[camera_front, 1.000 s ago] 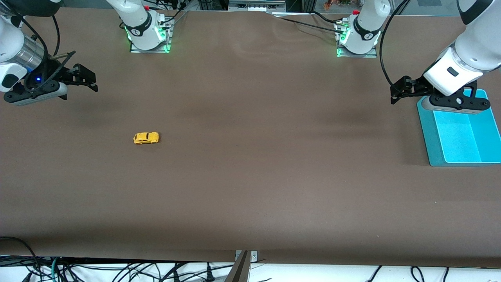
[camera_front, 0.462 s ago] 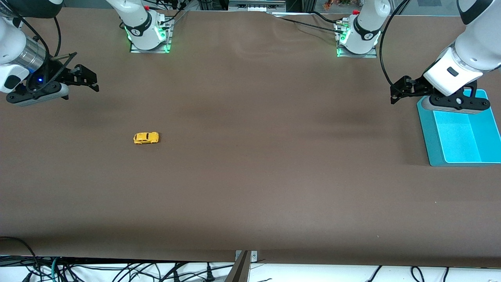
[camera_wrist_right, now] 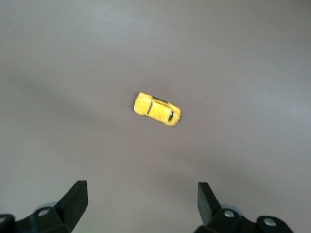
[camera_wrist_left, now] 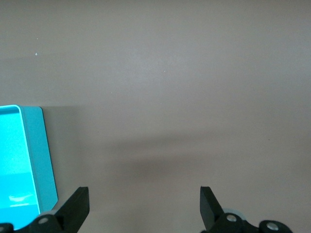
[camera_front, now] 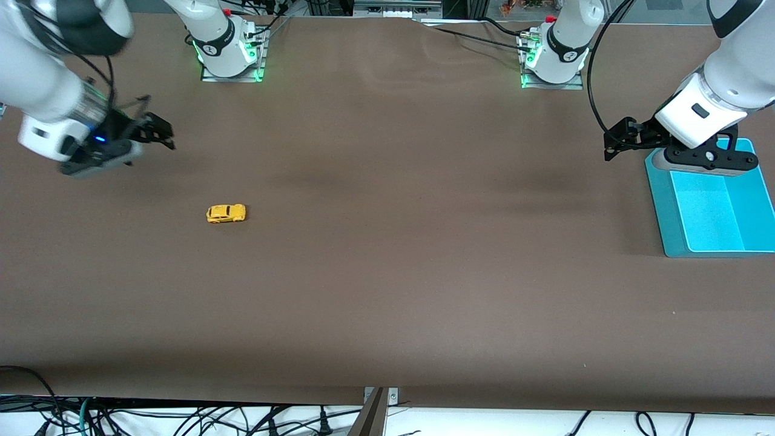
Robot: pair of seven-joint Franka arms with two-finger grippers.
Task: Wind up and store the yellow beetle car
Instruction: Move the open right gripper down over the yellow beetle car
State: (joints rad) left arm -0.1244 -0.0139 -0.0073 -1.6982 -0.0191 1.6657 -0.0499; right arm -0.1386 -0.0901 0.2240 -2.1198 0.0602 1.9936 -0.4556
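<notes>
The right gripper (camera_front: 158, 130) hangs with jaws spread and empty over bare table near the right arm's end. The small yellow beetle-shaped toy car (camera_front: 226, 213) sits on the brown table (camera_front: 387, 290) nearer the front camera, its long axis along the table's length. The left gripper (camera_front: 617, 142), jaws also spread, waits beside the shallow turquoise plastic tray (camera_front: 666, 236). One car, one tray.

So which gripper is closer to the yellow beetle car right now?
Right. The right gripper hangs open over the table at the right arm's end, close to the yellow beetle car. The left gripper waits open beside the teal tray at the left arm's end.
</notes>
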